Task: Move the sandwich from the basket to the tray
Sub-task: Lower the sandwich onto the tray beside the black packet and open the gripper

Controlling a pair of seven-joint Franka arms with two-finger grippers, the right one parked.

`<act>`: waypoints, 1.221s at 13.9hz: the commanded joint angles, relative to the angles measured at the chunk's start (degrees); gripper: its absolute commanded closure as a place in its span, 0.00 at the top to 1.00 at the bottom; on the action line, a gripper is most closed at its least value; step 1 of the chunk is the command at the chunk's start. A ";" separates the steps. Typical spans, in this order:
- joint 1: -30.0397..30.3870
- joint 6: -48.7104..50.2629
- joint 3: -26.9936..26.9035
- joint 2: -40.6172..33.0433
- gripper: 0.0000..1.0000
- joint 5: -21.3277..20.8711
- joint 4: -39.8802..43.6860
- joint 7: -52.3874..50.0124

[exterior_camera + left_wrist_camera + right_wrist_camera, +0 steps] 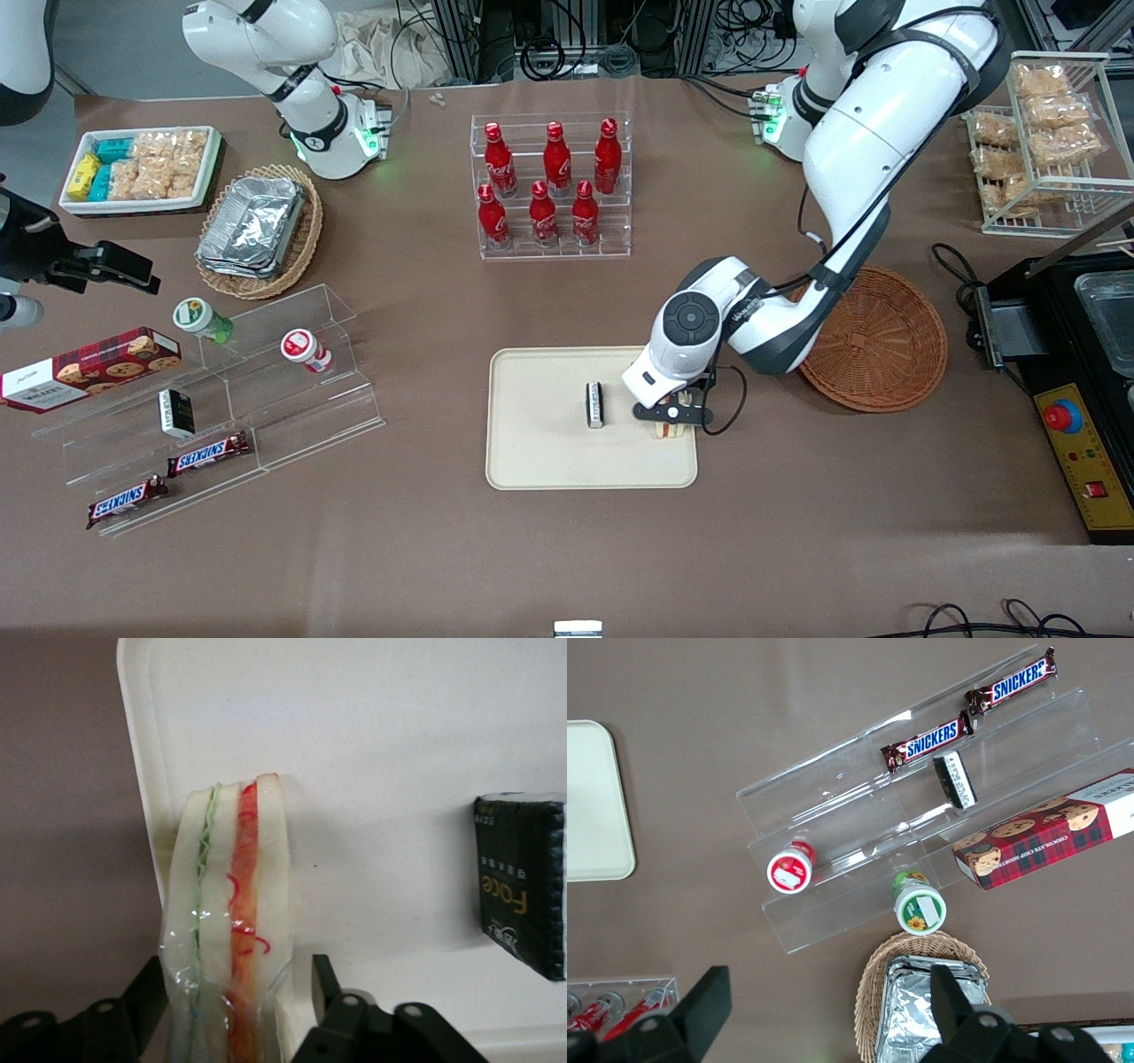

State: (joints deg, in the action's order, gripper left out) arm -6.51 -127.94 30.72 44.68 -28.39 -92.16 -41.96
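Observation:
The sandwich [664, 431], a wedge of white bread in clear wrap with green and orange-red layers, stands on edge on the cream tray [549, 456], close to the tray's rim toward the working arm's end. In the left wrist view the sandwich [235, 904] rests on the tray [399, 753]. My left gripper [669, 422] is low over it and open, also seen in the wrist view [237, 992]. One finger [324, 981] stands apart from the wrap, the other sits beside it. The reddish-brown basket [877, 341] lies empty beside the tray, partly under the arm.
A small dark packet [594, 405] stands on the tray beside the sandwich, also in the wrist view [518, 895]. A rack of red bottles [551, 190] is farther back. A clear acrylic shelf [230, 390] with snacks lies toward the parked arm's end. A black machine [1076, 381] is past the basket.

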 commanded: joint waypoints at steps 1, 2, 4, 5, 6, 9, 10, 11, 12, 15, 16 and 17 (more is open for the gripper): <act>-0.17 -0.21 0.22 0.77 1.00 -1.32 1.37 -1.99; -0.17 -0.20 0.22 0.59 1.00 -0.71 1.37 -2.16; -0.09 -0.20 0.22 0.41 1.00 -0.44 1.28 -2.25; -0.09 -0.12 0.22 0.15 1.00 -0.35 1.28 -2.60; -0.09 0.06 0.22 -0.20 1.00 -0.43 1.02 -3.56; 0.00 1.72 0.39 -3.26 1.00 -0.35 0.58 -4.45; 0.00 3.47 0.48 -5.02 1.00 0.26 0.32 -4.45; 0.00 5.14 0.48 -6.95 1.00 2.27 0.31 -4.10; 0.00 6.55 0.48 -8.97 1.00 4.72 0.23 -3.40; 0.09 10.33 0.48 -13.63 1.00 8.60 0.23 -3.22; 0.09 12.08 0.48 -15.13 1.00 9.66 0.23 -3.13; 0.18 14.10 0.48 -16.80 1.00 10.98 0.23 -1.74</act>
State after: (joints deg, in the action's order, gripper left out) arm -6.51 -116.89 31.29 31.59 -19.86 -90.84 -44.93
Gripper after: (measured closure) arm 0.000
